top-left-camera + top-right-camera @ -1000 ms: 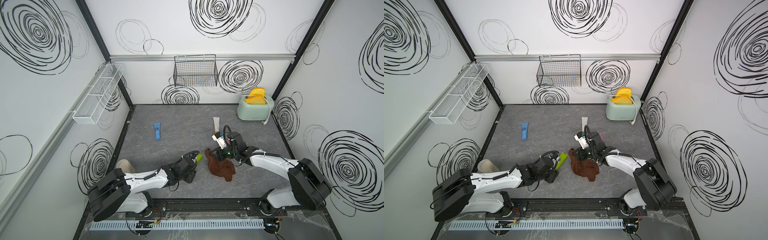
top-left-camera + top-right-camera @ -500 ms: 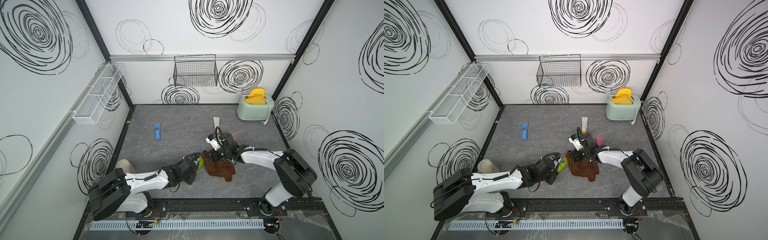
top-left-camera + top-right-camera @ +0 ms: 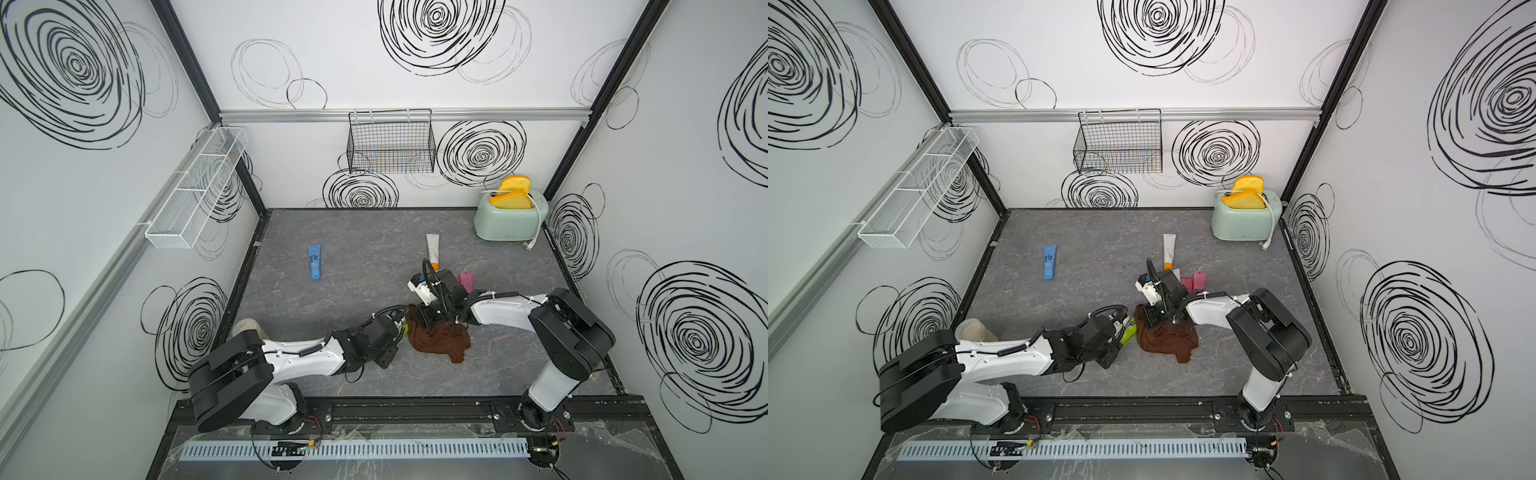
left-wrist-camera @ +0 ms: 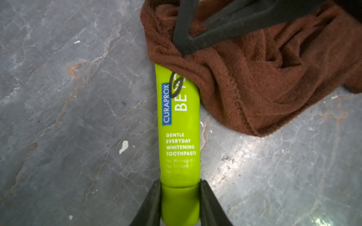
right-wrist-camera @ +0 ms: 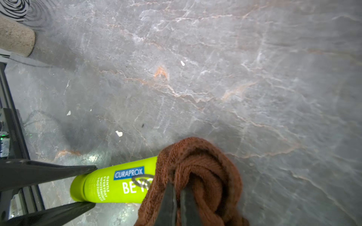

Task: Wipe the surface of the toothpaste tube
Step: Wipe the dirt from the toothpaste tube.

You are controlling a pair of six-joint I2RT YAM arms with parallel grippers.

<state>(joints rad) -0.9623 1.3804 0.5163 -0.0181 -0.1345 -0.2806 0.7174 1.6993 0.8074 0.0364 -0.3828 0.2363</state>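
Note:
A lime-green toothpaste tube (image 4: pixel 179 137) lies low over the grey table, also seen in the right wrist view (image 5: pixel 109 185) and in a top view (image 3: pixel 1128 332). My left gripper (image 4: pixel 179 184) is shut on its cap end, one finger on each side. A crumpled brown cloth (image 5: pixel 205 166) covers the tube's far, flat end. My right gripper (image 5: pixel 177 187) is shut on a fold of that cloth (image 3: pixel 436 340), right above the tube's end. The printed middle of the tube is bare.
On the table behind lie a blue tube (image 3: pixel 314 262), a white tube with an orange cap (image 3: pixel 432 249) and pink items (image 3: pixel 466 280). A mint toaster (image 3: pixel 508 216) stands back right, a beige cup (image 3: pixel 249 328) beside the left arm. Wire baskets (image 3: pixel 390 145) hang on the walls.
My left gripper has closed on the tube's cap end. The right gripper has dragged the brown cloth leftwards onto the tube's far end.

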